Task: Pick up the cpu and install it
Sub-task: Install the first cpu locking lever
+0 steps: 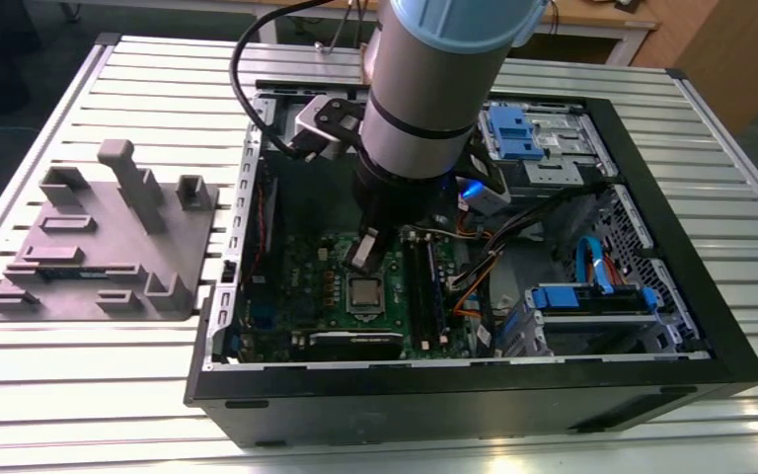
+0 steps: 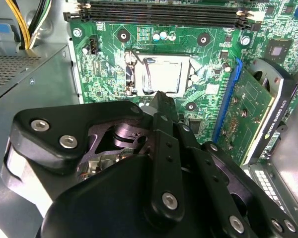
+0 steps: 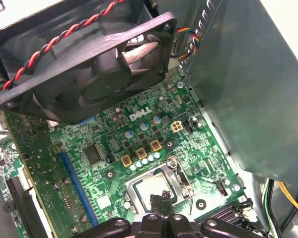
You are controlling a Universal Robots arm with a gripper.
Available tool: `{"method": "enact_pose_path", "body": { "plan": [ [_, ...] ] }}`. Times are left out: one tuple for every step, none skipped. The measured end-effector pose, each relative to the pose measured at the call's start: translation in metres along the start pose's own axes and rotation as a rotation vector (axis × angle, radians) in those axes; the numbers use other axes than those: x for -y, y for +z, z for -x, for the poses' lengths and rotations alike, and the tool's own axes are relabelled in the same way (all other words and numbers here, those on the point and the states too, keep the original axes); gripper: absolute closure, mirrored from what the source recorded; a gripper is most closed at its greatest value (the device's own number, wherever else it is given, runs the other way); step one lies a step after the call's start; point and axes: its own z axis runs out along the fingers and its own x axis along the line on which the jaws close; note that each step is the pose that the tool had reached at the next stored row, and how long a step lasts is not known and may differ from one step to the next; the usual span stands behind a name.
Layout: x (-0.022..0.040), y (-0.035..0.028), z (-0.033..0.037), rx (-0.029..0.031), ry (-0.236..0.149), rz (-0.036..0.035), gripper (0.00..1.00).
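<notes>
Open desktop computer case (image 1: 695, 341) lies on its side on a slatted metal table (image 1: 76, 395); the arm (image 1: 418, 109) reaches down into it from above. The cpu (image 1: 364, 292) sits flat in the socket on the green motherboard (image 1: 293, 296), silver top facing up; it also shows in the second wrist view (image 2: 165, 74) and, partly behind the fingertips, in the first wrist view (image 3: 151, 187). Socket frame (image 2: 130, 73) surrounds the chip, a thin metal lever (image 2: 147, 75) running along one edge of it. The gripper (image 1: 363, 251) hangs just above the board, close to the chip, apart from it in the exterior view. In the second wrist view the gripper (image 2: 161, 99) has its two black fingers (image 2: 164, 106) drawn together to a narrow tip, with nothing between them; the tip points at the near edge of the chip. Black case fan (image 3: 97, 74) with a red-and-black twisted wire (image 3: 64, 42) sits tilted over the board. Long memory slots (image 2: 164, 12) lie past the socket, a blue-edged expansion slot (image 2: 227, 99) and graphics card (image 2: 258, 111) off to one side. Blue drive latches (image 1: 590, 296) show toward the exterior view's right. Grey plastic parts fixture (image 1: 103, 247) stands on the table toward the exterior view's left, well apart from the case.
</notes>
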Motion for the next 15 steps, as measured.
{"method": "enact_pose_path", "body": {
  "plan": [
    [-0.0007, 0.0001, -0.0004, 0.0, 0.0, -0.0001, 0.9],
    [-0.0022, 0.0003, -0.0013, 0.0002, 0.0, -0.0003, 0.9],
    [-0.0047, 0.0006, -0.0026, 0.0003, 0.0, -0.0005, 0.9],
    [-0.0066, 0.0007, -0.0035, 0.0004, 0.0, -0.0007, 0.9],
    [-0.0073, 0.0008, -0.0036, 0.0005, 0.0, -0.0008, 0.9],
    [-0.0077, 0.0009, -0.0035, 0.0006, 0.0, -0.0009, 0.9],
    [-0.008, 0.0008, -0.003, 0.0004, 0.0, -0.001, 0.9],
    [-0.0086, 0.0009, -0.0021, 0.0004, 0.0, -0.001, 0.9],
    [-0.0094, 0.001, -0.0006, 0.0004, 0.0, -0.001, 0.9],
    [-0.0102, 0.001, 0.0012, 0.0005, 0.0, -0.001, 0.9],
    [-0.011, 0.0011, 0.0025, 0.0005, 0.0, -0.0009, 0.9],
    [-0.0116, 0.0011, 0.0038, 0.0004, 0.0, -0.0009, 0.9],
    [-0.012, 0.0012, 0.0048, 0.0004, 0.0, -0.001, 0.9],
    [-0.0123, 0.0012, 0.0059, 0.0003, 0.0, -0.001, 0.9],
    [-0.0123, 0.0012, 0.0067, 0.0005, 0.0, -0.0009, 0.9]
  ]
}}
